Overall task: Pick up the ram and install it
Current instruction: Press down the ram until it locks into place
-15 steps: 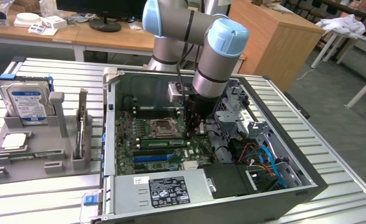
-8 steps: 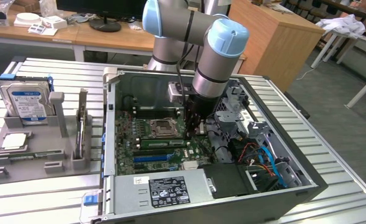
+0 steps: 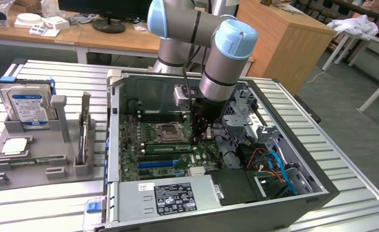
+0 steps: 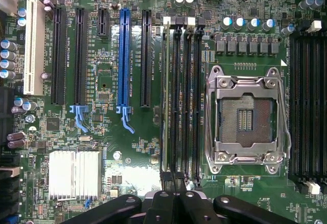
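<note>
The gripper [image 4: 173, 203] is held vertically over the motherboard [image 4: 102, 132], closed, directly above the seated ram [image 4: 164, 96].

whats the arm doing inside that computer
A robot arm is reaching down into an open computer case, with its claw shut just above the motherboard. It sits over the memory slots next to the empty processor socket. A ram stick stands on edge in the outermost slot of that group, in line with the claw. Whether it is fully seated cannot be told.
</note>
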Controlling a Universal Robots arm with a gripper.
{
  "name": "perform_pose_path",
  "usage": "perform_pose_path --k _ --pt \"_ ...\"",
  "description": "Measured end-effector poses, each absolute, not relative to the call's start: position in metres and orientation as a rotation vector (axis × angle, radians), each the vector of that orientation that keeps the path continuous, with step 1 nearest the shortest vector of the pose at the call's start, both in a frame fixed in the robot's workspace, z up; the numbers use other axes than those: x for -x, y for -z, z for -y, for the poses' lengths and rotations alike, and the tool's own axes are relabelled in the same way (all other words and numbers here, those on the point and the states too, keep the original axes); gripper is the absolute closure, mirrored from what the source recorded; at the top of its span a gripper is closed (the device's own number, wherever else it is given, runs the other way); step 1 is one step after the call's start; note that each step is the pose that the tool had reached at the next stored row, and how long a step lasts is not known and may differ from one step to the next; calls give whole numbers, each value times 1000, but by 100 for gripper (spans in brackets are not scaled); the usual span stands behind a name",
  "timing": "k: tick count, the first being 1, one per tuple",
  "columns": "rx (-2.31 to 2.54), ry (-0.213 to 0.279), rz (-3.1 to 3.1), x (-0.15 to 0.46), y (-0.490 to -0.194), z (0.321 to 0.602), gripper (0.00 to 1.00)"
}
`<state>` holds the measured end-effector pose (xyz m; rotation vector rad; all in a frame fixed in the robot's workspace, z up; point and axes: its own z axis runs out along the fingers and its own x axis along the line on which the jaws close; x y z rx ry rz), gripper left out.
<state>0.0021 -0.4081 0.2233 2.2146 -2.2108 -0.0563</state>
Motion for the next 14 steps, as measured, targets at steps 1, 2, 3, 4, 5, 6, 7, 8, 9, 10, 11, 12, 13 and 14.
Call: perform_pose_path --k 1,2,3,4,5,6,7,8,9,10,11,12,13,14 --pt "-2215 56 2211 -2 -223 408 89" --pt "-2215 56 2211 -2 -223 408 89" --pt "-2215 56 2211 -2 -223 408 89" --pt "-2215 56 2211 -2 -223 408 89" --pt "-2215 56 2211 -2 -223 408 89" --pt "-2215 56 2211 -2 -223 408 89" --pt "-2215 56 2211 -2 -223 408 89" --pt "-2215 56 2211 -2 -223 408 89" --pt "-2215 56 2211 -2 -223 408 89" --pt "-2215 56 2211 -2 -223 408 89" --pt "-2215 56 2211 -2 -223 408 89" --pt "-2215 56 2211 -2 -223 408 89" --pt "-2215 56 2211 -2 -223 408 89" --pt "-2215 57 2211 -2 -223 408 89"
